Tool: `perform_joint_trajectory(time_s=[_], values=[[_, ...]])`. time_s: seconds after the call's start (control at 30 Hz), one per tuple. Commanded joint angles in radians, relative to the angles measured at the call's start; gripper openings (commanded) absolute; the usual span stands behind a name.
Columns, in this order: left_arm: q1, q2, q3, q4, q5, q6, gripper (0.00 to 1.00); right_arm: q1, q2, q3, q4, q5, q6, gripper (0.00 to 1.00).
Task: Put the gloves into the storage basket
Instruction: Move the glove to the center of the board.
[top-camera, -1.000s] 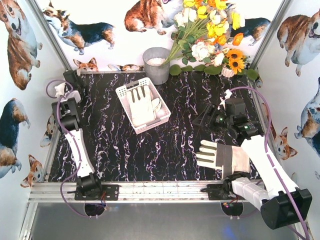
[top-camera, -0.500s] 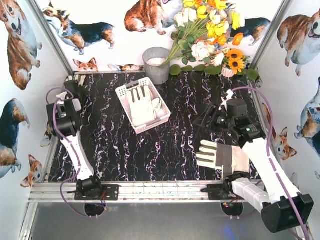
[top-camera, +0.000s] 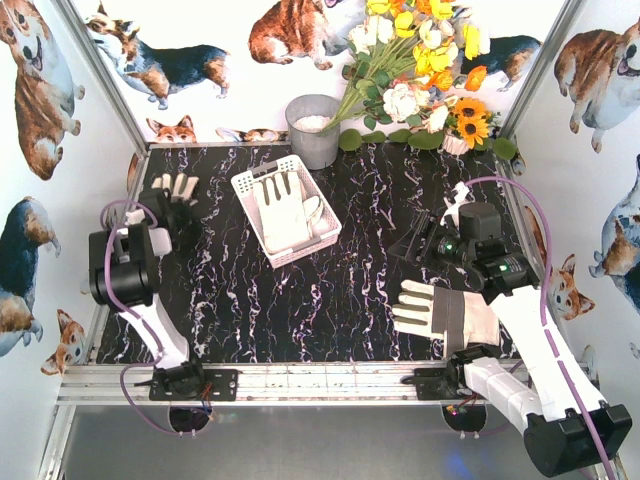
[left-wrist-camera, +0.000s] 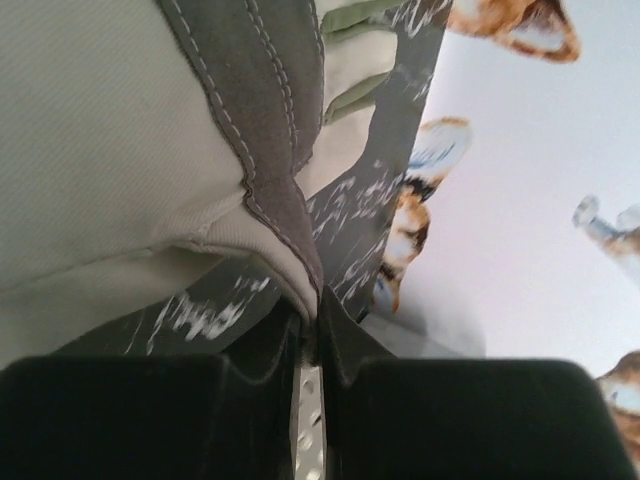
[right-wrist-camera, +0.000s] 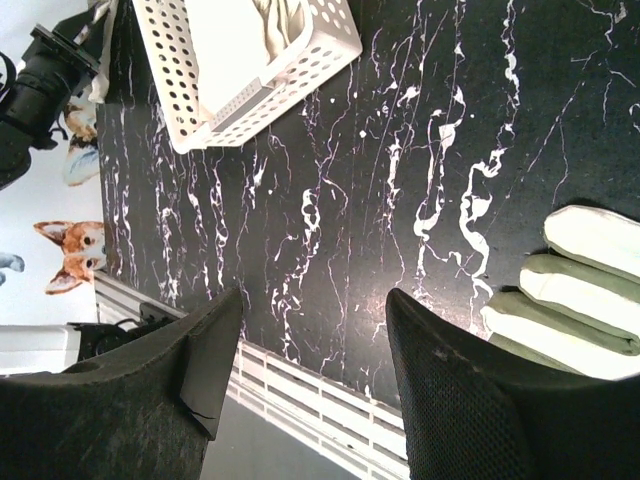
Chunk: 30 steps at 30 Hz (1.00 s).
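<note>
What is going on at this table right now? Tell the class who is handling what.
Two robot arms are putting gloves into the storage basket. A first glove already lies inside it. The left gripper is shut on the grey edge of a second glove at the table's far left. The right gripper is open and holds nothing. It hangs above the table beside a third glove, which lies flat near the front right.

No readable text, labels, brands or numbers on anything.
</note>
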Motion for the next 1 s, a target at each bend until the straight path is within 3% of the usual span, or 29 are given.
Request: perform_joint_trajectory(time_s=[0.0,0.1,0.27,0.4,0.63,0.73,0.97], values=[[-0.055,-0.144,-0.096,-0.035,-0.022,0.076,0.0,-0.002,-0.023,0.022,0.001,-0.028,-0.036,0.61],[-0.113,-0.275,-0.201,-0.107,-0.072,0.094,0.0,-0.001,-0.015,0.024,-0.003,-0.052,-0.045,0.61],[-0.231,-0.47,-0.39,-0.158,-0.148,-0.001,0.0,0.002,-0.001,0.024,-0.014,-0.086,-0.06,0.61],[-0.345,-0.661,-0.48,-0.288,-0.288,-0.044,0.0,0.005,-0.007,0.014,-0.016,-0.088,-0.061,0.62],[-0.539,-0.85,-0.474,-0.601,-0.359,-0.083,0.0,0.024,0.009,-0.012,0.009,-0.101,-0.059,0.62],[-0.609,-0.903,-0.486,-0.66,-0.351,-0.125,0.0,0.053,0.025,-0.025,0.028,-0.093,-0.052,0.62],[-0.927,-0.889,-0.432,-0.742,-0.436,-0.268,0.0,0.145,0.068,-0.028,0.062,-0.039,-0.034,0.62]])
